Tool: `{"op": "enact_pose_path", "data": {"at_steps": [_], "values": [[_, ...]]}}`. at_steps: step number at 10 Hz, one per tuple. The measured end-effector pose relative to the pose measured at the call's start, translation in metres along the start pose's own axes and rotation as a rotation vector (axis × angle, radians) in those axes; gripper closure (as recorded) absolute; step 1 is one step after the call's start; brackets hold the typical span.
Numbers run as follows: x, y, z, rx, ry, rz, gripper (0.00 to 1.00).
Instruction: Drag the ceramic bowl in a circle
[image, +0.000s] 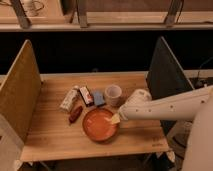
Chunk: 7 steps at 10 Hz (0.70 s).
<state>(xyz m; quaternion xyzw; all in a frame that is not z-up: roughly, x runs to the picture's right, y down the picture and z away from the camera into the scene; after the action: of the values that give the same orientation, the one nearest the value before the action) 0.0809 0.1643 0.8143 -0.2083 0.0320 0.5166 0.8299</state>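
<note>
On the wooden worktop (50, 135), which fills the middle of the view, two upright panels stand at the ends: a tan panel (20, 90) on the picture's left and a dark panel (165, 75) on the picture's right. A white arm (170, 106) reaches in from the picture's right edge, crossing in front of the dark panel and over the worktop's near right part. The bowl (97, 127), orange-red, round and shallow, sits flat near the front edge, a little right of the worktop's middle, and is the largest of the loose things. Behind it runs a row of smaller things: a white cup (113, 95) upright just behind the bowl's far right rim, a blue block (98, 98) just left of the cup, a black-and-white packet (86, 96) beside that, and a pale packet (69, 100) farthest left, lying at a slant. A reddish-brown item (75, 114) lies near the bowl's left side, apart from it. The pincer (115, 119), pale at the arm's tip, is at the bowl's right rim, over its inner edge. Whether it is open or clamped on the rim cannot be told.
</note>
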Motion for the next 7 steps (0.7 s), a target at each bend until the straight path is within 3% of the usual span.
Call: {"op": "enact_pose_path", "data": {"at_steps": [2,5,7], "values": [[-0.002,0.012,0.010,-0.029,0.023,-0.020,0.22],[-0.001,0.012,0.011,-0.031,0.024,-0.018,0.22],[0.003,0.019,0.029,-0.056,0.052,-0.017,0.22]]}}
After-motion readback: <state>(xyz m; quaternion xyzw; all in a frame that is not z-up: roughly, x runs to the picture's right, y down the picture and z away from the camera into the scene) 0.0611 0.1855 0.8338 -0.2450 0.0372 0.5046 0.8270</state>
